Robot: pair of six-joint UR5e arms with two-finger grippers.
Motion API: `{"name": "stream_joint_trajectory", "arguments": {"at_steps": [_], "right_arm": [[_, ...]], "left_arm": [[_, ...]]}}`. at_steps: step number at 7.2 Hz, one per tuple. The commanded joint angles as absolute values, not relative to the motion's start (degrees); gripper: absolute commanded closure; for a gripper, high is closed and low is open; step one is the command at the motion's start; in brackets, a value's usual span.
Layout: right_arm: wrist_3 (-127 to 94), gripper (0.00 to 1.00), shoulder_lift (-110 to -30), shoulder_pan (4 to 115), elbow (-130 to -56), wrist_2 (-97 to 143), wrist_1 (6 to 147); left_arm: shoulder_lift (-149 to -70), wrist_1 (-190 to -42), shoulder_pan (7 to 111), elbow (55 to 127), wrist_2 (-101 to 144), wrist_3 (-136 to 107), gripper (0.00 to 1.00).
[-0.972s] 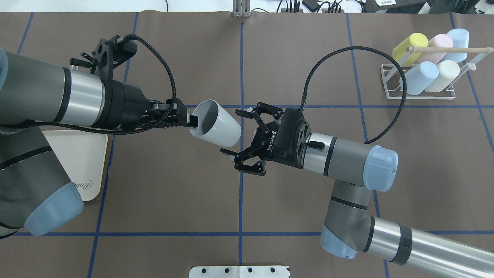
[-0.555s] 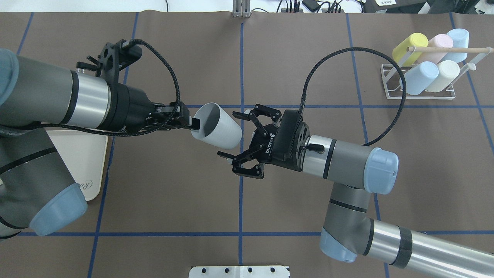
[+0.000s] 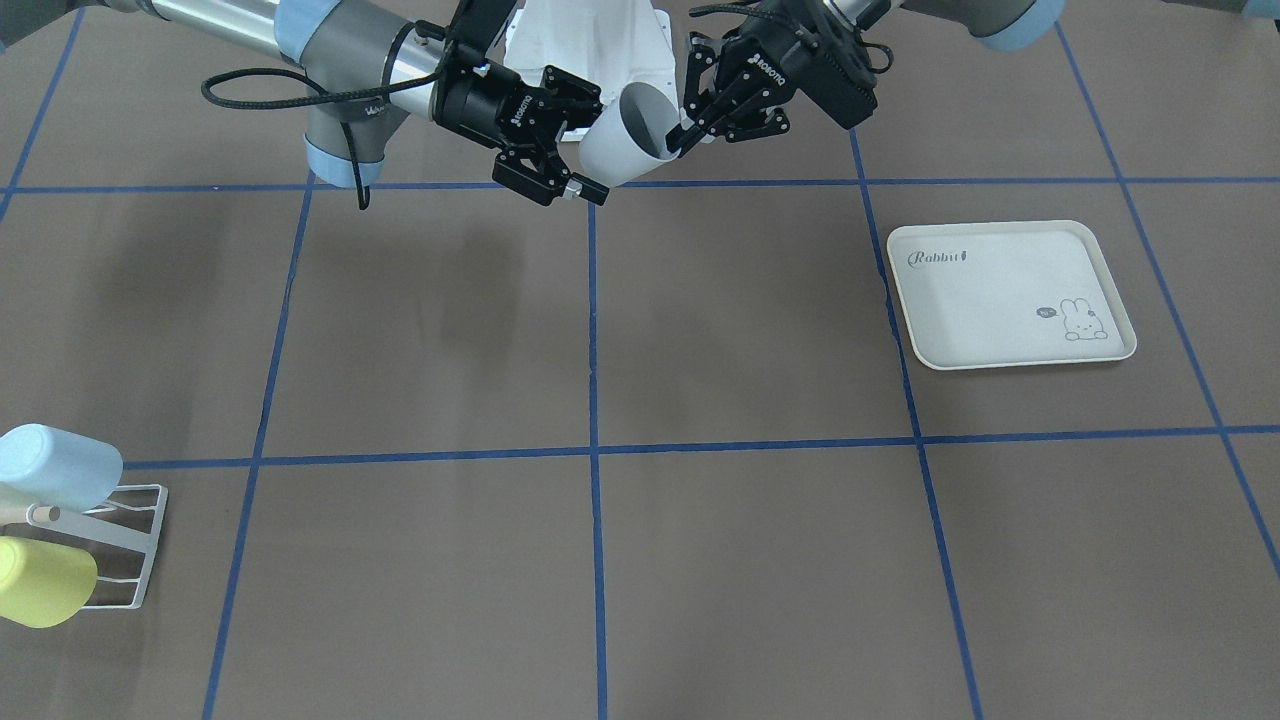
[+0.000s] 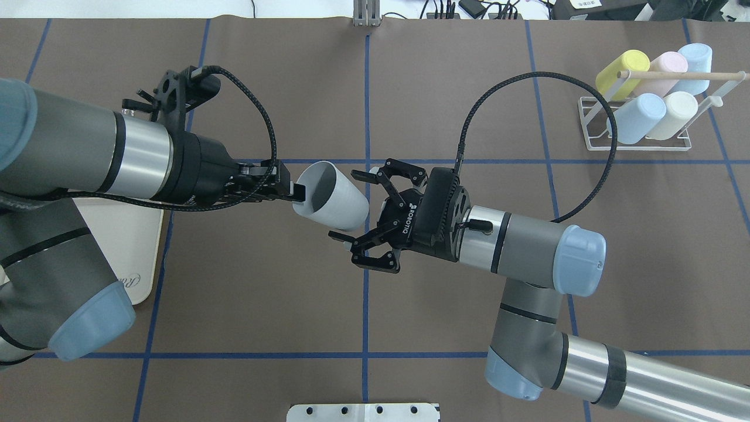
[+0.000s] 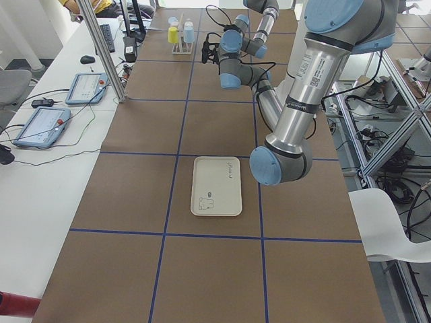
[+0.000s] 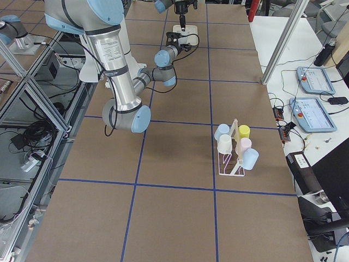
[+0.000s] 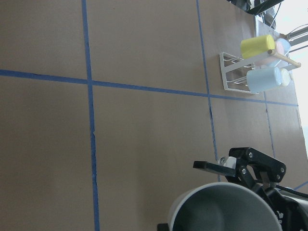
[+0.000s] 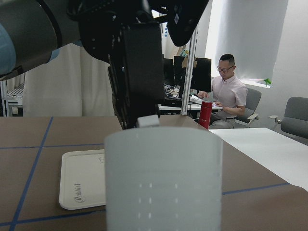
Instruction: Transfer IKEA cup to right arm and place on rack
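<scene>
Pinching cup [image 4: 341,201] rim w/ L jaws, base between spread R jaws

— Over the middle of the counter [image 4: 445,305]?
— Up in the air, the cup [image 4: 331,196], on its side, mouth toward the robot's left. At its rim, the left pincer [image 4: 296,192], one finger inside and one outside. Just beside its base, the right pincer [image 4: 345,205], jaws spread to either side.
— And farther right?
— At the far right corner, the rack [image 4: 644,147], well apart from both pincers, with five other cups [image 4: 636,118] on it.
— On the left?
— Flat on the counter, the tray [image 3: 1000,300], partly beneath the left arm [image 4: 70,152] seen from overhead.
</scene>
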State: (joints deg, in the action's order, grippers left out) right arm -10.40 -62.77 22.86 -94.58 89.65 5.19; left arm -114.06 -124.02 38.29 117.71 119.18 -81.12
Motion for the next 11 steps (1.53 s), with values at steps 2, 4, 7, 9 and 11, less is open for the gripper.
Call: {"name": "stream_joint_trajectory", "arguments": {"at_steps": [2,4,7,9,11], "right_arm": [[-10.2,0.47,-62.9,22.7,-94.7,89.6,5.3],[-7.6,0.64,-63.5,22.2,-94.7,89.6,5.3],[-7.0,0.75,-64.2,22.5,-94.6,89.5,5.7],[-6.2,0.95,-67.0,26.7,-94.9,89.7,10.0],[1.0,0.97,-68.3,32.1,-98.2,89.9,25.8]], "left_arm": [[-114.1,-124.1,38.2,117.4,119.3,-81.0,1.00],[-114.3,-124.1,38.2,117.2,119.3,-80.8,0.13],[-114.1,-123.9,41.6,117.1,119.4,-78.5,0.00],[-109.8,-117.0,45.2,118.2,119.4,-69.1,0.00],[-99.0,-113.4,51.8,121.9,119.4,-51.3,0.00]]}}
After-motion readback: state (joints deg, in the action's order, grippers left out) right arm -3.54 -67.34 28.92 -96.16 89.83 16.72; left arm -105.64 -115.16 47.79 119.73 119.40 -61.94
